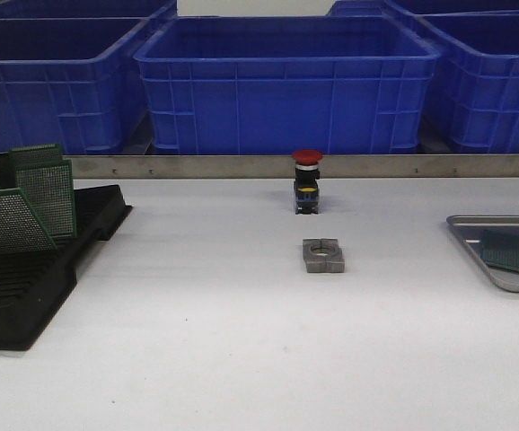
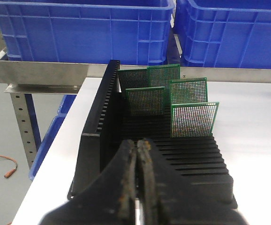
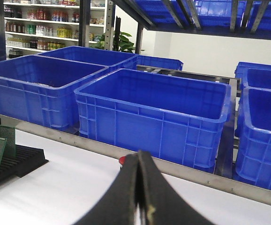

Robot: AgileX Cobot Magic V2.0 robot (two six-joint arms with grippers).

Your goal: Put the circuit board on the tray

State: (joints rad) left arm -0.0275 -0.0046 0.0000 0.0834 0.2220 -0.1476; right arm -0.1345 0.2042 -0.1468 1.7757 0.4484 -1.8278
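Several green circuit boards (image 1: 37, 199) stand upright in a black slotted rack (image 1: 26, 287) at the table's left. In the left wrist view the same circuit boards (image 2: 194, 119) stand in the rack (image 2: 126, 131) just beyond my left gripper (image 2: 137, 146), which is shut and holds nothing. The silver tray (image 1: 475, 232) lies at the table's right edge with one green circuit board (image 1: 515, 251) flat inside it. My right gripper (image 3: 138, 157) is shut and empty, held above the table. Neither gripper shows in the front view.
A red-capped push button (image 1: 306, 181) stands at mid-table near the back, with a grey metal block (image 1: 322, 255) in front of it. Big blue bins (image 1: 286, 85) sit behind a metal rail (image 1: 331, 165). The table's left edge runs beside the rack (image 2: 46, 187).
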